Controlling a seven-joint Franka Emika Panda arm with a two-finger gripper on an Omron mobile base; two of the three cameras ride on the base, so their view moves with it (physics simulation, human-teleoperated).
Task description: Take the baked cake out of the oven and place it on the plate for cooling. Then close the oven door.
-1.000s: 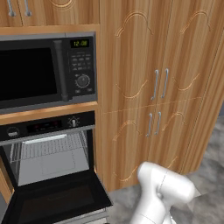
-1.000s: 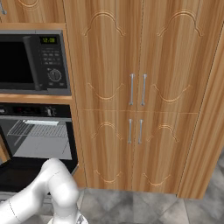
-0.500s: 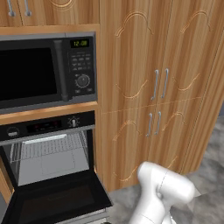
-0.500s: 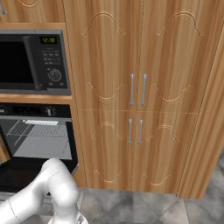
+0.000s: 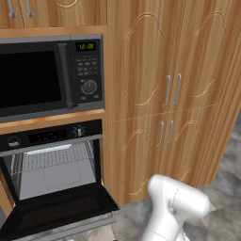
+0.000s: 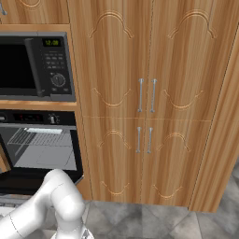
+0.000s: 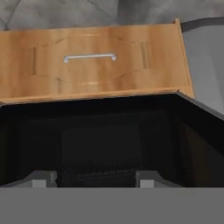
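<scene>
Left base view is showing the oven (image 5: pixel 52 164) at lower left, under the microwave (image 5: pixel 49 77), with its wire rack (image 5: pixel 52 157) sitting inside. The oven door (image 5: pixel 59 207) is hanging open, tilted partway up from flat at the bottom left edge. Hand view is showing the gripper (image 7: pixel 94 178) at bottom centre over the dark door panel (image 7: pixel 100 140), its two tips standing apart with nothing between them; a wooden drawer front (image 7: pixel 94 59) is crossing the top.
</scene>
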